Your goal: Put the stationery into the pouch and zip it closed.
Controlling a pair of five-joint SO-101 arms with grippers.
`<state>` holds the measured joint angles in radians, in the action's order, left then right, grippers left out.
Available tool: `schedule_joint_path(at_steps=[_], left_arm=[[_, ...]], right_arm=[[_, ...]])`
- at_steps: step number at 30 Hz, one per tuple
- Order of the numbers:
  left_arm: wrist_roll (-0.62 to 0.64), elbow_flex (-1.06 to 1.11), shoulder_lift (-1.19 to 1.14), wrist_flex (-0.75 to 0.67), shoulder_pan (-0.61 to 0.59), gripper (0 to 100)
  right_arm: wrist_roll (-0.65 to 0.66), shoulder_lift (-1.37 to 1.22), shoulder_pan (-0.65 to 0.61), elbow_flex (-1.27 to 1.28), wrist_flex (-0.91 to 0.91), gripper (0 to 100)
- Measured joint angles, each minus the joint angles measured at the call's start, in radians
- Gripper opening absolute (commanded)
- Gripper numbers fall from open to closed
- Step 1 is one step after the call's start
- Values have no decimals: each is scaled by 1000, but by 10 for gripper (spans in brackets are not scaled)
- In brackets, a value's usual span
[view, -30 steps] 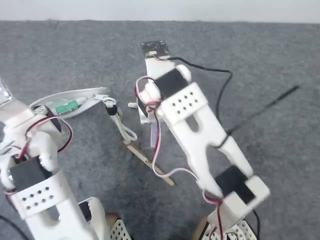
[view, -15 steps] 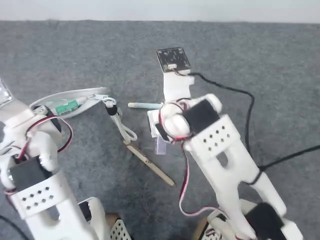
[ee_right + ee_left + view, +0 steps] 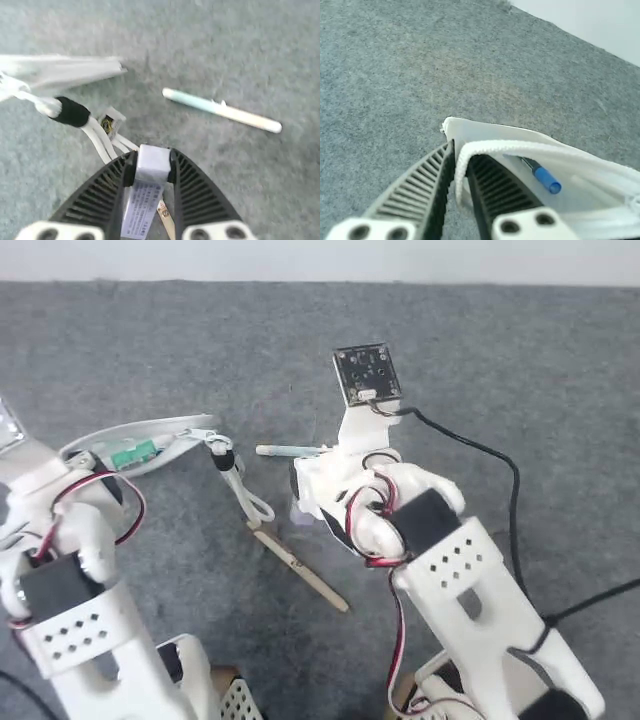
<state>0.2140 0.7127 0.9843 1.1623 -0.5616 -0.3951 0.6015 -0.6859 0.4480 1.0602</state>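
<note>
Right arm [image 3: 455, 560] folded back, right gripper [image 3: 151, 154] clamping eraser [image 3: 149, 170]; left gripper [image 3: 460, 152] pinches pouch [image 3: 520, 146]

You've got two white plastic arms: left arm [image 3: 75, 625], right arm [image 3: 460, 560]. One white fabric zip pouch [image 3: 150, 435]. Two pens: one dark pen with a blue cap [image 3: 542, 176], one pale green-and-white pen [image 3: 290, 451]. One small white eraser block in a printed sleeve [image 3: 150, 165]. One flat wooden stick [image 3: 300, 568]. One white looped cord with a black collar [image 3: 238, 488]. One green-labelled item [image 3: 133, 453], kind unclear, so count it as unknown.
</note>
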Motion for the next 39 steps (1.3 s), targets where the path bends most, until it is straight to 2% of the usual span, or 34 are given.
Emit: schedule_joint_path(at_steps=[17,29,39], left_arm=[[0,0,0,0,0,13],[0,0,0,0,0,13],[0,0,0,0,0,13]], right_arm=[[0,235,0,236,-344,6],[-2,295,0,365,-738,6],[-2,295,0,376,-1030,6]])
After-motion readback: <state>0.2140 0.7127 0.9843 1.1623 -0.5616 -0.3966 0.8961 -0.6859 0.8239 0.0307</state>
